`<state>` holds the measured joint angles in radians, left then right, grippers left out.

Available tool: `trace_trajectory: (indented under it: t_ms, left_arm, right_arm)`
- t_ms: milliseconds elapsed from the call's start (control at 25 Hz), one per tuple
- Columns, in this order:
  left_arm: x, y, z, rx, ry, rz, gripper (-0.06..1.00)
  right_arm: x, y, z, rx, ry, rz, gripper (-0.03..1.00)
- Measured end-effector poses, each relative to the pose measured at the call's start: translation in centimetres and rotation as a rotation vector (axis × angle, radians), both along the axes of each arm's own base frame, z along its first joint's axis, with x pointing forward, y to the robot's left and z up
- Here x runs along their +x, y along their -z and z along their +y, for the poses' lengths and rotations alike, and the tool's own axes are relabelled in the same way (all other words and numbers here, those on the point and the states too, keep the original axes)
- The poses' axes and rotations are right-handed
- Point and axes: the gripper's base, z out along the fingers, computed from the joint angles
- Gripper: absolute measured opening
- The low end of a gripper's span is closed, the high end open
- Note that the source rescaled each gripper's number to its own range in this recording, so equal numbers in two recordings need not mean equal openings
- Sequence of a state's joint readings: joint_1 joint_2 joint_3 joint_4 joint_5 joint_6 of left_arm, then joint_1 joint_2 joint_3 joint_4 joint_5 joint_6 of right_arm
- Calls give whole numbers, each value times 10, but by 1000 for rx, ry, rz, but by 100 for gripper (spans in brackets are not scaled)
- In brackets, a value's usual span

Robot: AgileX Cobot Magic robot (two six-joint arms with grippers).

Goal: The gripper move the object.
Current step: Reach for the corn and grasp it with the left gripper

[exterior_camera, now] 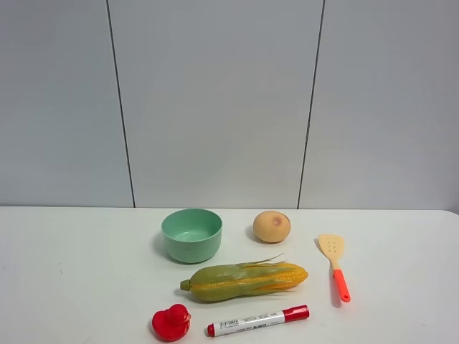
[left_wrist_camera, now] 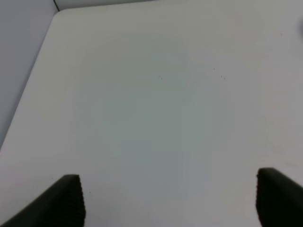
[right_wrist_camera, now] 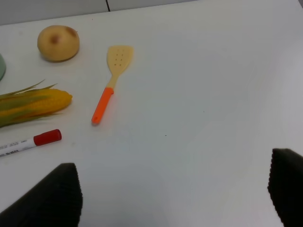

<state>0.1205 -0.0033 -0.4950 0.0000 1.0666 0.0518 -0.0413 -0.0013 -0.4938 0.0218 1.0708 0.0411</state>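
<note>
Corn: the ear of corn (exterior_camera: 244, 281) lies flat on the white table (exterior_camera: 72, 272), between the green bowl (exterior_camera: 191, 235) and the red marker (exterior_camera: 258, 321), touching neither.
Long axis: it runs across the exterior view, with the yellow tip toward the right arm's side.
Right gripper (right_wrist_camera: 175, 187): jaws spread wide and empty; the corn's tip is ahead, well apart.
Left gripper (left_wrist_camera: 170, 194): jaws wide and empty, over bare table.
Nearer arm: probably the right, as only its camera shows the corn.
Approach: jaws likely set across the axis.
</note>
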Motion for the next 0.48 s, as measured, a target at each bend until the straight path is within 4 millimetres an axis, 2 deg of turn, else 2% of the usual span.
trace_trajectory:
  t_ms: [40,480]
  left_arm:
    - [0,0,0,0,0,0,61]
    - [0,0,0,0,0,0,61]
  right_arm:
    - [0,0,0,0,0,0,100]
    - [0,0,0,0,0,0,100]
